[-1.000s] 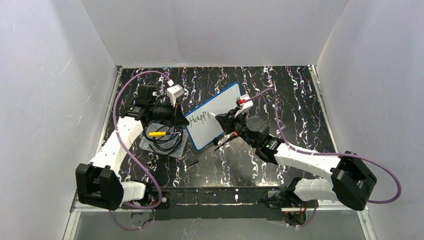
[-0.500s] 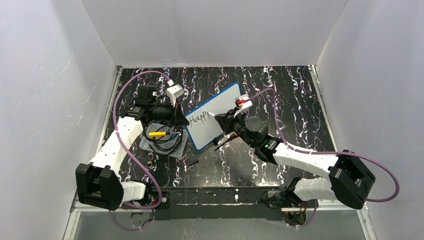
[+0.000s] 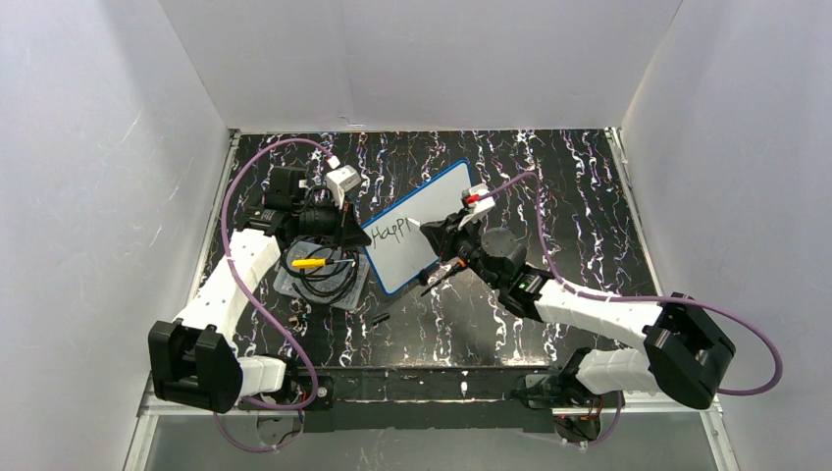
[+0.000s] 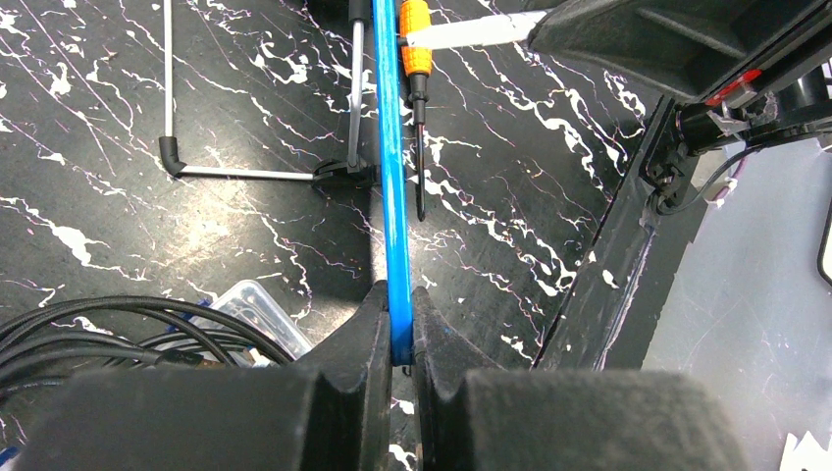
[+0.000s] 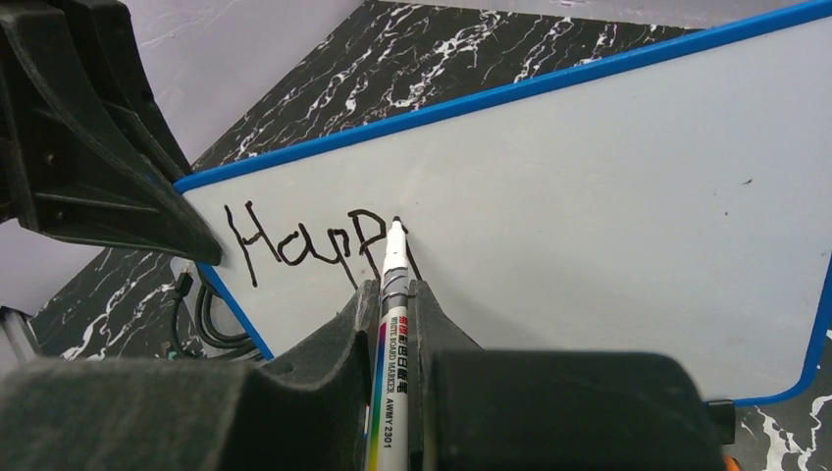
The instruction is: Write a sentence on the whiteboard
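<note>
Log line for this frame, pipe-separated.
left jaws: shut on whiteboard rim | right jaws: shut on marker, tip at board | sentence: "Happ" written, unfinished

The table (image 3: 589, 196) is black with thin white squiggles all over it. White walls (image 3: 412, 59) stand on three sides. On the left part of the table sits a clear tray (image 3: 286, 286). A black cable (image 3: 332, 282) lies curled up in the tray, and a small yellow thing (image 3: 309, 263) rests on top of it. A tiny black bit (image 3: 379, 319) lies on the table near the tray. A screwdriver (image 4: 419, 108) with an orange handle lies flat. The whiteboard's metal stand is near it.
</note>
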You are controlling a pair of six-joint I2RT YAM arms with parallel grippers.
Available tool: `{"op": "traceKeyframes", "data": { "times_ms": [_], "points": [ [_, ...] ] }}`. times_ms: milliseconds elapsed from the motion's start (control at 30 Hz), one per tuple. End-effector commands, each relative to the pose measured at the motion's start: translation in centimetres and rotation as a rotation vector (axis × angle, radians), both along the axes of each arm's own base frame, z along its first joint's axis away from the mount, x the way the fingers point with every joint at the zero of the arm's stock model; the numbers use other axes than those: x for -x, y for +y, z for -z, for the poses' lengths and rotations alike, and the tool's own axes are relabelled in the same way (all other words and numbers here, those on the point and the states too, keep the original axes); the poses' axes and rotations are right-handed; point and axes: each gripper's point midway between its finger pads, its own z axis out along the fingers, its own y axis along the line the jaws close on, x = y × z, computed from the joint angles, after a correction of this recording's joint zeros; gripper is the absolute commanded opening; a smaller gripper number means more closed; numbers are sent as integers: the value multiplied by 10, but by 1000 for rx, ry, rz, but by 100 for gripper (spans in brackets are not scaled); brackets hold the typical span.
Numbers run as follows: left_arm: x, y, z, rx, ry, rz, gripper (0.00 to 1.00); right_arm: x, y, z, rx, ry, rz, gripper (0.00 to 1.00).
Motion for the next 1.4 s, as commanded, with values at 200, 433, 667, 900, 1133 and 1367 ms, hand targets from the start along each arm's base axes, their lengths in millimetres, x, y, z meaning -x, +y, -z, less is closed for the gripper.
{"op": "traceKeyframes", "data": {
  "times_ms": [200, 433, 667, 900, 1133, 1367],
  "points": [
    [15, -10, -26, 77, -12, 56, 0, -1, -16, -26, -64, -46, 57, 1],
    [16, -11, -27, 82, -13, 60, 0, -5, -13, -14, -36, -30, 63, 1],
    [16, -11, -26, 81, -12, 60, 0, -5, -11, -1, -20, -2, 62, 1],
    [16, -11, -26, 82, -14, 60, 0, -4, -14, 19, 18, 33, 71, 1],
    [16, -11, -27, 84, -17, 62, 0, -1, -17, 35, 47, 67, 70, 1],
    [16, -11, -28, 85, -18, 63, 0, -6, -10, 14, 21, 25, 59, 1]
  ]
}}
